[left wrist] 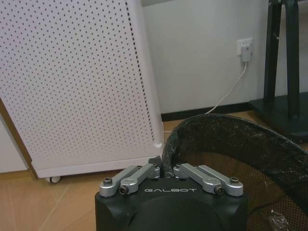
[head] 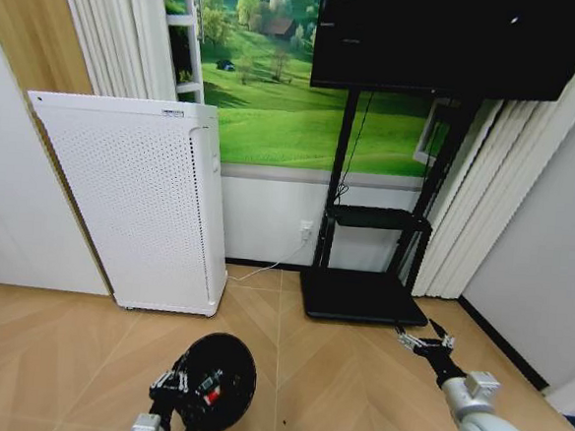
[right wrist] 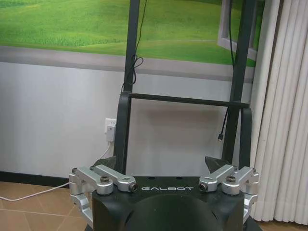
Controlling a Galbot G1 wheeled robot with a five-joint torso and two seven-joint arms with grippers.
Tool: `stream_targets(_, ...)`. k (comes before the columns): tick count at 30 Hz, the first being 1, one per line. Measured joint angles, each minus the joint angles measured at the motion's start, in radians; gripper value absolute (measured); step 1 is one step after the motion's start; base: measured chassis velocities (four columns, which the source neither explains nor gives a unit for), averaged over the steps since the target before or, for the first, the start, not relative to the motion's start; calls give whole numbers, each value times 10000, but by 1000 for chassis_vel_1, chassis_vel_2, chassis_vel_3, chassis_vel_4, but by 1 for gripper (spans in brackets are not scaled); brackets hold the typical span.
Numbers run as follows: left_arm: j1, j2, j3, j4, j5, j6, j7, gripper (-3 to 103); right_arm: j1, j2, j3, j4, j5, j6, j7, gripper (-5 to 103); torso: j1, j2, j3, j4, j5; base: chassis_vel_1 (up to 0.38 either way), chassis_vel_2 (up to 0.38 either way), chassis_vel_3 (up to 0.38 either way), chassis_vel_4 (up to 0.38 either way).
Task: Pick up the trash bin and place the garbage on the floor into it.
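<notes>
- The small black round mesh-walled trash bin [head: 219, 380] is held above the wooden floor [head: 355, 378], low in the head view and to the robot's left, in front of the tall white perforated appliance [head: 135, 205].
- The left hand [head: 171, 384] is closed on the trash bin's rim at its left side; in the left wrist view its fingers [left wrist: 139, 174] meet on the black rim [left wrist: 169, 159], one on either side of the wall.
- A small red item [head: 214, 398] lies inside the trash bin, seen through its mouth; what it is cannot be told.
- A crinkled clear scrap [left wrist: 278, 220] lies against the inner mesh wall.
- The right hand [head: 425, 342] is open and empty, extended over the floor on the robot's right, close to the base of the black television stand [head: 361, 295] and well apart from the trash bin.
- In the right wrist view the dark fingertips [right wrist: 107, 163] stand wide apart.
- Legible writing: "GALBOT" on the black housing of each hand, white on both.
- A white plug [left wrist: 245, 49] sits in the white wall socket.
</notes>
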State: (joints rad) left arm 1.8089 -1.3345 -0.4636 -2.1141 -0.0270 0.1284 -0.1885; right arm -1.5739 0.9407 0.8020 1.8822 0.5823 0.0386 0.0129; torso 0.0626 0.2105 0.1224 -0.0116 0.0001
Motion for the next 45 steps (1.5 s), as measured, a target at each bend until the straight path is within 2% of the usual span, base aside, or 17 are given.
stream_targets(4, 323, 360, -169, 113, -96, -28, -67, 7, 0, 0, 0, 0, 0, 0, 0, 100, 0, 1, 0, 2, -1, 139, 155, -127, -126)
stream_targets(12, 493, 577, -251, 529, -158, -31, -161, 7, 0, 0, -1, 2, 0, 0, -1, 100, 0, 0, 0, 1, -6, 174, 176, -180, -166)
stream_targets(15, 314, 544, -185, 911, -130, -46, -215, 7, 0, 0, -3, 3, 0, 0, -1, 100, 0, 1, 1, 5, 1, 75, 74, -21, -47)
stream_targets(23, -200, 175, 168, 1863, 127, -429, -233, 7, 1, 0, -1, 2, 0, 0, 0, 100, 1, 0, 0, -3, 1, -47, -36, 28, 37)
stream_targets(35, -109, -98, 416, 2219, 370, -752, -221, 7, 0, 0, -2, 2, 0, 0, -1, 100, 0, 1, 0, 0, -3, -4, -3, 1, 4)
stream_targets(45, 100, -79, 415, 1978, 288, -738, -242, 7, 0, 0, -2, 2, 0, 0, -1, 100, 0, 1, 0, -1, -2, 0, 0, 0, 0)
